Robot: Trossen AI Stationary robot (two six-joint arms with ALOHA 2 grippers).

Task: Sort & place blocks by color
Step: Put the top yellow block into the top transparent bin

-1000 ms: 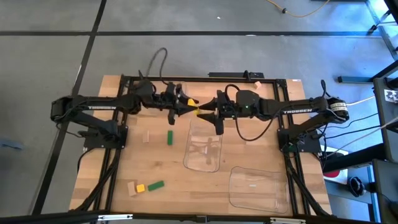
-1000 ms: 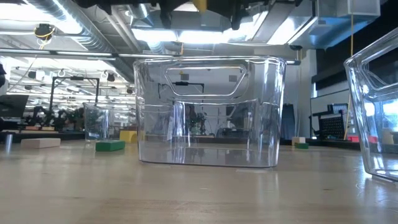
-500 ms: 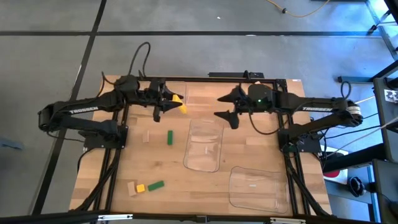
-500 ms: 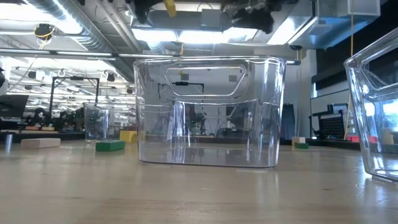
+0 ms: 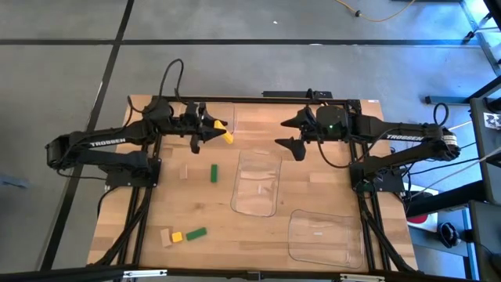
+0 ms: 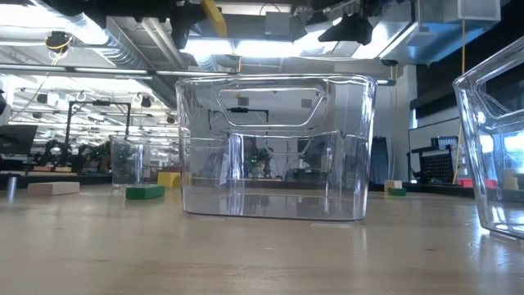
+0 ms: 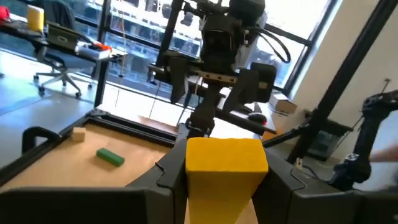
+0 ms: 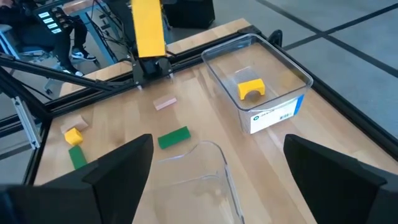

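Note:
My left gripper [image 5: 211, 131] hovers over the table's far left part, shut on an oblong yellow block [image 5: 226, 135]; the low view shows that block [image 6: 213, 16] high above the table. My right gripper [image 5: 291, 133] is open in the air over the far right part, holding nothing; its fingers [image 8: 118, 168] stand wide apart. A green block [image 5: 213, 173] and a tan block [image 5: 186, 171] lie flat mid-table. A tan [image 5: 165, 237], a yellow [image 5: 177, 236] and a green block [image 5: 196, 233] lie near the near left edge. My left gripper pinches the yellow block's one end [image 7: 227, 163] between its two fingers, reaching in level from the table's left. The block lies slantwise across the fingers, its free end angled down, and sticks out past their tips toward the right arm [image 7: 214, 74]. It is lifted clear of the table.
A clear tray [image 5: 257, 182] stands mid-table, a second clear tray [image 5: 325, 233] at the near right. A third small clear tray [image 8: 292, 93] at the far edge holds a yellow arch block [image 8: 252, 89]. Black frame rails run along the table's sides.
The two grippers stood tip to tip over the far end of the middle tray with the yellow block between them. They have drawn apart: the left moved toward the table's left edge with the block, the right pulled back toward the right edge without it.

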